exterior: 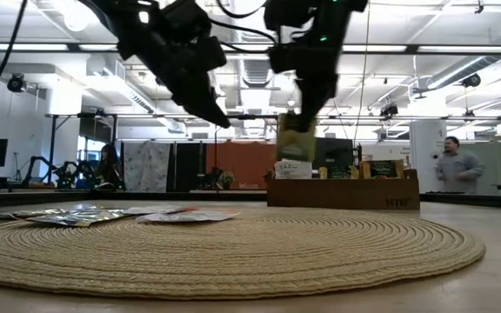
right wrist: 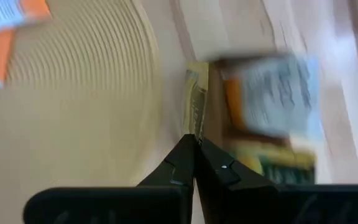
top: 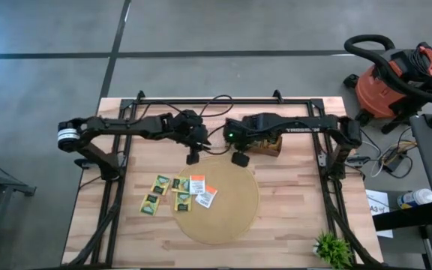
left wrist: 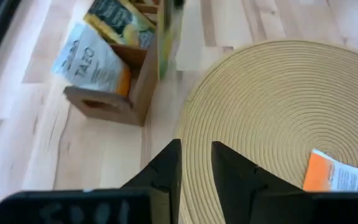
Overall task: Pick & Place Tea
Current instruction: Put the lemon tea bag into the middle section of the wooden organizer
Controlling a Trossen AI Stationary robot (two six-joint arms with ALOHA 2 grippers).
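Several tea sachets, yellow-green, orange and white, lie on the round woven mat (top: 227,217) and on the table to its left (top: 160,184). In the left wrist view an orange one (left wrist: 334,175) lies on the mat. My right gripper (top: 239,159) hangs over the mat's far edge, beside the wooden box (top: 265,145), shut on a yellow-green sachet (exterior: 296,135). My left gripper (left wrist: 196,158) stands open just to its left, above the mat's far edge (top: 193,157), with nothing between its fingers. My right gripper pinches the yellow-green sachet by its upper edge (right wrist: 196,127) between its two fingers (right wrist: 219,168), which come from above and point steeply down. The sachet hangs below them, showing edge-on in the right wrist view, clear of the mat and next to the box.
The wooden box (left wrist: 114,93) holds more sachets standing upright, a white one (left wrist: 92,59) at its end. A small green plant (top: 332,247) stands at the table's near right corner. The arms' frame (top: 223,100) runs along the far edge. A person (exterior: 457,165) stands in the room behind.
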